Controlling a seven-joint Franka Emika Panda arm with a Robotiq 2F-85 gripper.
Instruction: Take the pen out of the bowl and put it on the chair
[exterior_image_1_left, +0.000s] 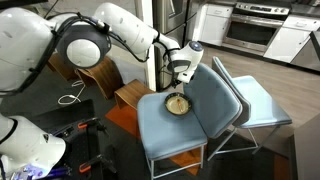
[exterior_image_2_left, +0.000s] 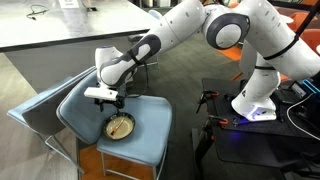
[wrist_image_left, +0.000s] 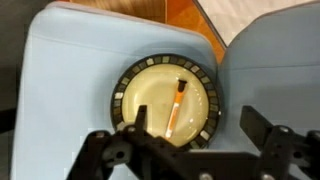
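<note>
The bowl (wrist_image_left: 165, 98) is small and round with a tan inside and a dark patterned rim. It sits on the seat of the light blue-grey chair (wrist_image_left: 70, 70) and shows in both exterior views (exterior_image_1_left: 177, 104) (exterior_image_2_left: 119, 127). An orange pen (wrist_image_left: 176, 108) with a black tip lies inside the bowl. My gripper (wrist_image_left: 198, 130) hangs open just above the bowl, one finger over the bowl's left part, the other in front of the backrest to the right. It holds nothing. The gripper also shows in both exterior views (exterior_image_1_left: 182, 80) (exterior_image_2_left: 110, 102).
A second light blue chair (exterior_image_1_left: 250, 100) stands beside the first one, its backrest against the other's backrest. Brown wooden stools (exterior_image_1_left: 95, 70) stand behind the chair. A grey counter (exterior_image_2_left: 80, 25) runs behind, and the robot base (exterior_image_2_left: 255, 105) stands close by.
</note>
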